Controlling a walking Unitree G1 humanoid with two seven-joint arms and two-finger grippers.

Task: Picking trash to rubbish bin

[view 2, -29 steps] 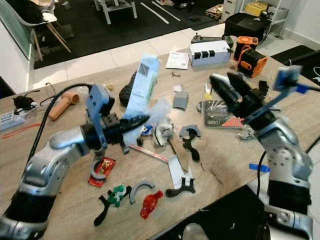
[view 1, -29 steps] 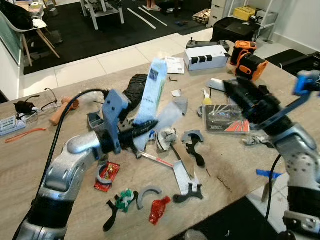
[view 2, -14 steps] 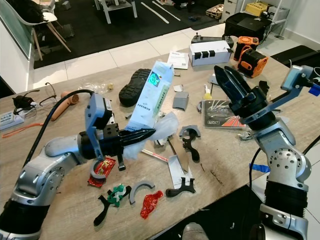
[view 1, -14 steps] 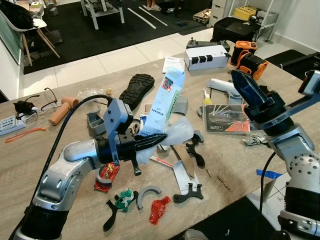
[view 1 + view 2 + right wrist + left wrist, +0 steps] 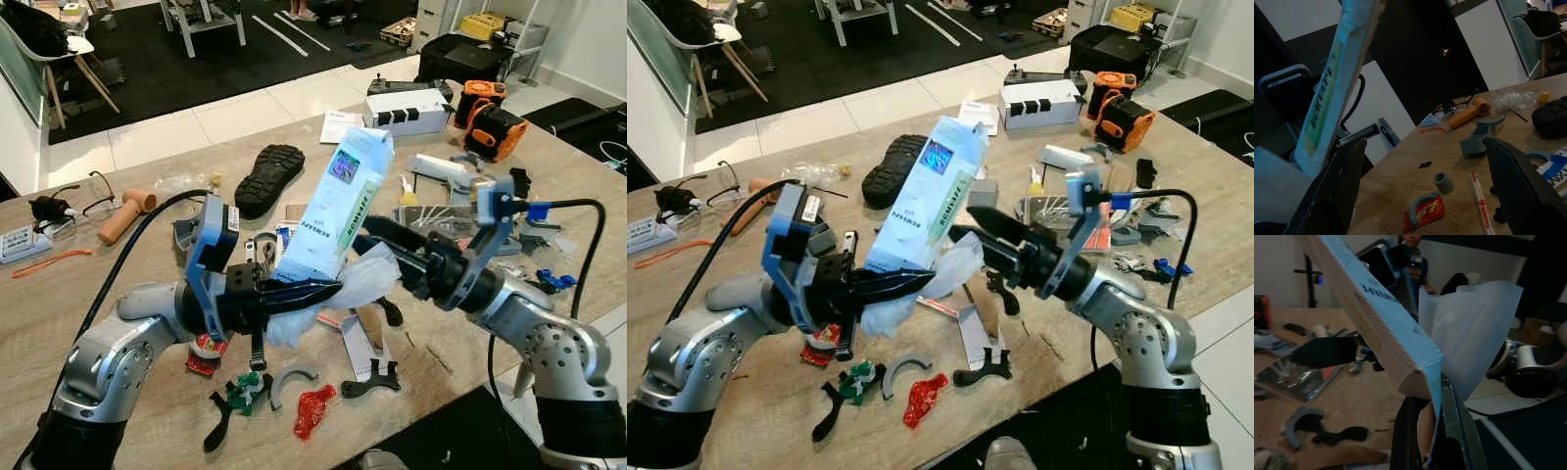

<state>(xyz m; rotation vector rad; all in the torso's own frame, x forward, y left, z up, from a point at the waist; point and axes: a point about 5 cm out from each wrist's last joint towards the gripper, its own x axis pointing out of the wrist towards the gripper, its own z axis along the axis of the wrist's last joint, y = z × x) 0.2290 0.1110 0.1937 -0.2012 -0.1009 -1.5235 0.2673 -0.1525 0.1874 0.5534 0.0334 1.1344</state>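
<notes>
A tall, pale-blue carton (image 5: 338, 215) with a printed label and a folded top stands tilted above the cluttered wooden table (image 5: 59, 304), its lower end and one crumpled sheet of translucent plastic wrap (image 5: 338, 294) pinched between the closed black fingers of the left gripper (image 5: 318, 290). The right gripper (image 5: 377, 235), fingers spread wide and empty, reaches in just beside the carton's right side, one red wrapper (image 5: 313, 409) lying below both grippers
</notes>
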